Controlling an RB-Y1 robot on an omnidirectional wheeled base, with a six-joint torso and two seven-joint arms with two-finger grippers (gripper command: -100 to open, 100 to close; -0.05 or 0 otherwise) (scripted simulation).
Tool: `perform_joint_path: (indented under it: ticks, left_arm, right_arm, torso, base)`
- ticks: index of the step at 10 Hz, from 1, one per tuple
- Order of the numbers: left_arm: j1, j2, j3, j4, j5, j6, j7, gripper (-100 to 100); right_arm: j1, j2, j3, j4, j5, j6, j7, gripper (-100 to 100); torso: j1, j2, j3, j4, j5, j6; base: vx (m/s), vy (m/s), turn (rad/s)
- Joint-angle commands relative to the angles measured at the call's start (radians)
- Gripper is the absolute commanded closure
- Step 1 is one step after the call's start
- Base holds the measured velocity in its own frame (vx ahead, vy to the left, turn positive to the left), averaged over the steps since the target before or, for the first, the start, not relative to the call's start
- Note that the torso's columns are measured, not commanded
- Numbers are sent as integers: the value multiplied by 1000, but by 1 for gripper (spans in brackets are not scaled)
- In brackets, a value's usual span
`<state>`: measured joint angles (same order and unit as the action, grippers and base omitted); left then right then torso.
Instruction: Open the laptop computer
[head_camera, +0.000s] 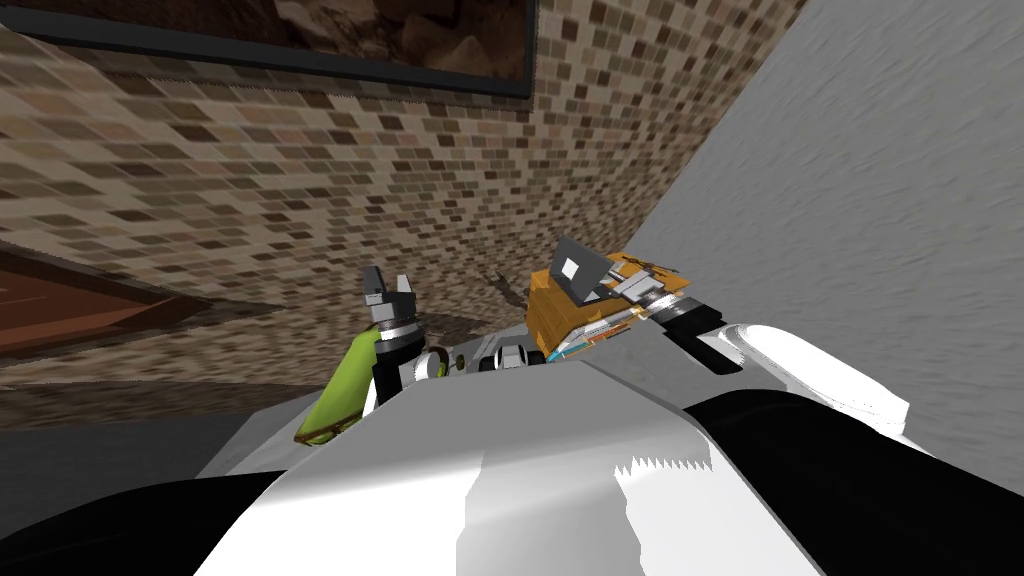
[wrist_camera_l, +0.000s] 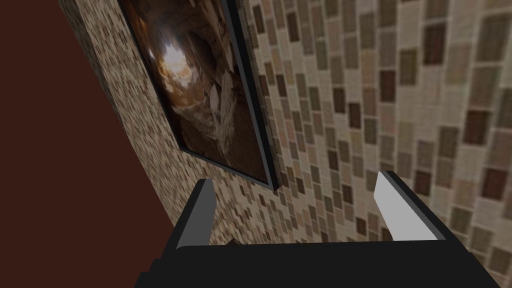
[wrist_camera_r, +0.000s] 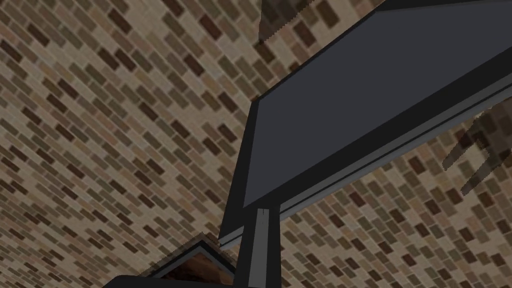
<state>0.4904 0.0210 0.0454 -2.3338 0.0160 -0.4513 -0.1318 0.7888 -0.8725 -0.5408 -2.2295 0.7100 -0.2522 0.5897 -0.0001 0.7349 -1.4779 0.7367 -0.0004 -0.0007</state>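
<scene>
Dim, even light; faint shadows streak the tiled wall.

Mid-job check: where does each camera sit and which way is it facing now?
Head: atop me, looking steeply down at the laptop; left pincer and right arm show.
Left wrist: on the left hand, facing a framed picture on the tiled wall; pincer open.
Right wrist: on the right hand, close to the laptop's lid; right pincer shut.
Shared: laptop in head and right wrist; picture in head and left wrist.
</scene>
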Motion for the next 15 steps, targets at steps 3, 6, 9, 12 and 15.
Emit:
perform_joint_path:
  ticks: [3, 6, 9, 12, 15]
  left_arm:
    - [0, 0, 0, 0, 0, 0, 0, 0]
    - [0, 0, 0, 0, 0, 0, 0, 0]
    - [0, 0, 0, 0, 0, 0, 0, 0]
    - [0, 0, 0, 0, 0, 0, 0, 0]
    - [0, 0, 0, 0, 0, 0, 0, 0]
  right_arm:
    - [-17, -24, 8, 53, -86, -3, -105, 100]
    - [-17, -24, 8, 53, -86, -3, -105, 100]
    - [-17, -24, 8, 53, -86, -3, -105, 100]
    - [-17, -24, 8, 53, -86, -3, -105, 100]
    - [-25, -27, 3, 75, -103, -2, -124, 100]
  torso:
    - [-2, 0, 0, 0, 0, 0]
    - [1, 1, 1, 1, 1, 1]
    - [2, 2, 1, 1, 1, -1]
    - [0, 3, 2, 1, 1, 0]
    - [-1, 3, 2, 1, 0, 1]
  base:
    - [-18, -18, 59]
    - [-3, -3, 11]
    - [4, 4, -12]
    - [-4, -4, 14]
    - [-23, -23, 75]
